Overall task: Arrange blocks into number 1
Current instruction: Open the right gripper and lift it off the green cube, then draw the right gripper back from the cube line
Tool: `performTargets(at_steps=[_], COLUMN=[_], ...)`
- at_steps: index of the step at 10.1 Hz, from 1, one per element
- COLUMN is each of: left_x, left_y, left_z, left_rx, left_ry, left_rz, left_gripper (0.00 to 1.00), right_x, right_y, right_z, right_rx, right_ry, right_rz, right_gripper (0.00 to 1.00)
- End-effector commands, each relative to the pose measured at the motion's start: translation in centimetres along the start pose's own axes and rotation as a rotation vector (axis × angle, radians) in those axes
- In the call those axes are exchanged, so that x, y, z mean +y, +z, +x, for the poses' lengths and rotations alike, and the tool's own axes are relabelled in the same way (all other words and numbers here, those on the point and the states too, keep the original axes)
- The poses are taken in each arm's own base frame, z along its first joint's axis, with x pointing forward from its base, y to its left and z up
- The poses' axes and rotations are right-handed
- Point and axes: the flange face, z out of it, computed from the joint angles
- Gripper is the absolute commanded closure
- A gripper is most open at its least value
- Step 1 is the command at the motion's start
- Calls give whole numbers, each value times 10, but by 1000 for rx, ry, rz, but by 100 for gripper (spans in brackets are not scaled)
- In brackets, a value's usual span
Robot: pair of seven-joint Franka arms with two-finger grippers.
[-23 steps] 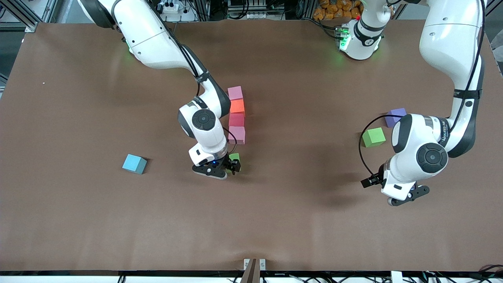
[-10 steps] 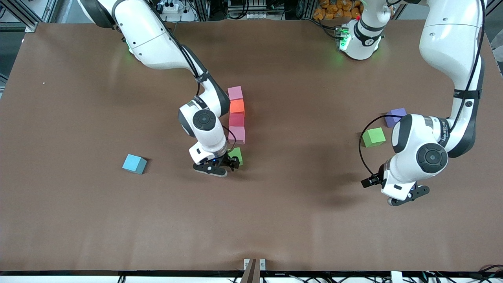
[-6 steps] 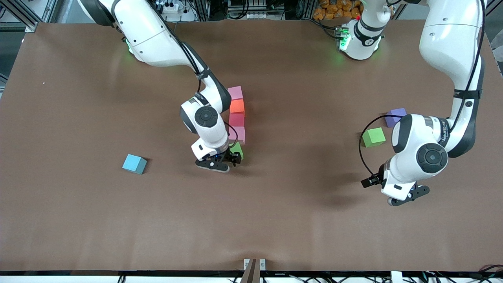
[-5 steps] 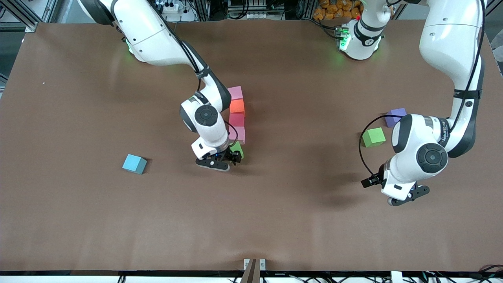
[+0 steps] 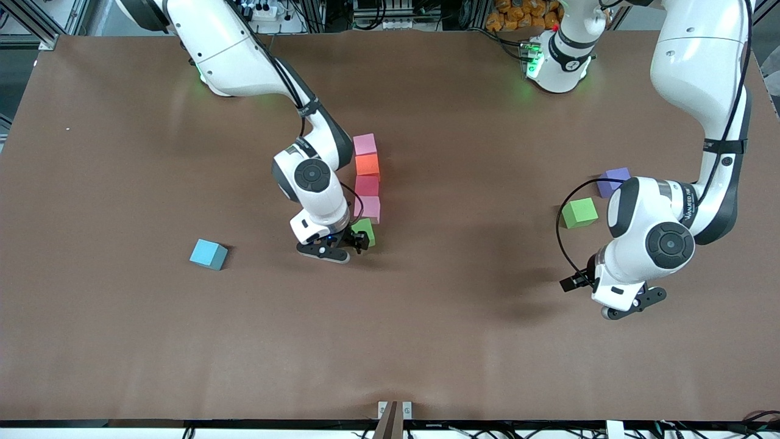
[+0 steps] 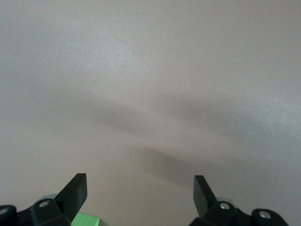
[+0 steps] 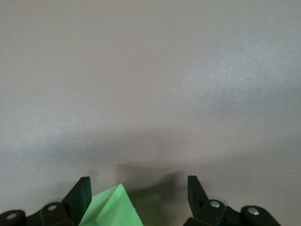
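Observation:
Pink [image 5: 364,144], orange [image 5: 367,164], red [image 5: 367,185] and light pink [image 5: 368,208] blocks form a straight column mid-table. A green block [image 5: 364,230] sits on the table at the column's end nearest the front camera, against the light pink one. My right gripper [image 5: 352,241] is low around it and open. In the right wrist view [image 7: 138,188] the green block [image 7: 110,209] lies against one finger, with a gap to the other. My left gripper [image 5: 631,305] waits open [image 6: 140,186] over bare table at the left arm's end.
A second green block [image 5: 579,212] and a purple block [image 5: 614,180], partly hidden by the left arm, lie at the left arm's end; that green block's corner [image 6: 85,220] shows in the left wrist view. A light blue block [image 5: 208,254] lies alone toward the right arm's end.
The right gripper carried the green block away from the front camera up to the light pink block, and its fingers have widened a little. The left arm has not moved.

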Motion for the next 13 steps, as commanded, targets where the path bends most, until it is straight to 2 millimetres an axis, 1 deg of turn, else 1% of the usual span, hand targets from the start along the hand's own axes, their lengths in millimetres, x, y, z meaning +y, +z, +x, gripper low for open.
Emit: performTargets(at_steps=[1, 2, 3, 5, 6, 7, 8, 10, 12, 13], left_x=[2, 3, 2, 4, 5, 4, 4, 3, 3, 3], left_y=[-2, -4, -4, 0, -1, 0, 1, 1, 0, 1], left_z=[2, 1, 2, 1, 2, 2, 2, 3, 3, 4], left_rx=[13, 16, 16, 12, 20, 19, 19, 19, 21, 20], left_ry=[-16, -16, -19, -18, -18, -20, -20, -21, -21, -24], left_rz=[6, 5, 4, 7, 0, 1, 0, 0, -1, -2], left_gripper=[0, 0, 0, 0, 0, 0, 0, 0, 0, 0], right_x=[26, 37, 42, 53, 54, 48, 48, 46, 36, 35], right_y=[-29, -37, -38, -21, -15, -10, -7, -5, -6, -5], right_z=[24, 36, 39, 28, 23, 14, 8, 3, -7, -9], right_rx=[9, 18, 17, -8, -18, -28, -40, -47, -56, -61], right_ry=[14, 28, 12, -77, -90, -108, -118, -132, -145, -148], right_rz=[24, 25, 21, -4, -12, -14, -21, -20, -8, -8], right_gripper=[1, 0, 0, 0, 0, 0, 0, 0, 0, 0])
